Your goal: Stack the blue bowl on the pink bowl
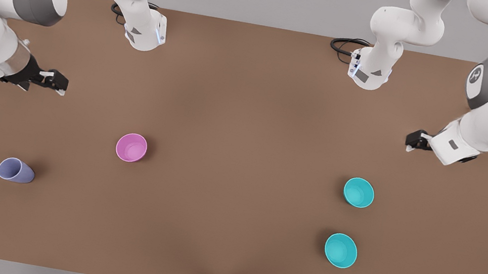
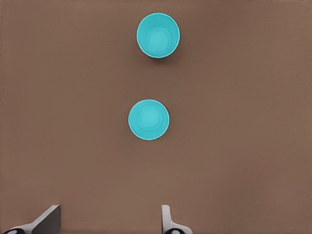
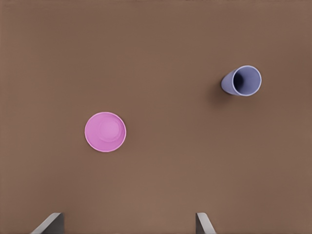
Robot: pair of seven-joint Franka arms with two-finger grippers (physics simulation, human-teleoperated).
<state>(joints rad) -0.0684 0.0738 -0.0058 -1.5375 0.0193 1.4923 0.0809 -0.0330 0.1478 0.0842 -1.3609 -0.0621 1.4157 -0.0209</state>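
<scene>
Left gripper [image 1: 411,140]: spread, empty, above two teal bowls. Right gripper [image 1: 57,83]: spread, waiting. Blue bowl [image 1: 358,192]: likely light, rigid, slick; rim pinch advised. Pink bowl [image 1: 131,147]: upright.

The pink bowl [image 1: 131,147] is small, round and smooth. It stands upright on the brown table [image 1: 246,122], open side up, toward the front view's left. A blue bowl [image 1: 358,192] is well apart from it, toward the front view's right. It is teal, upright, the same size, and holds nothing.
</scene>
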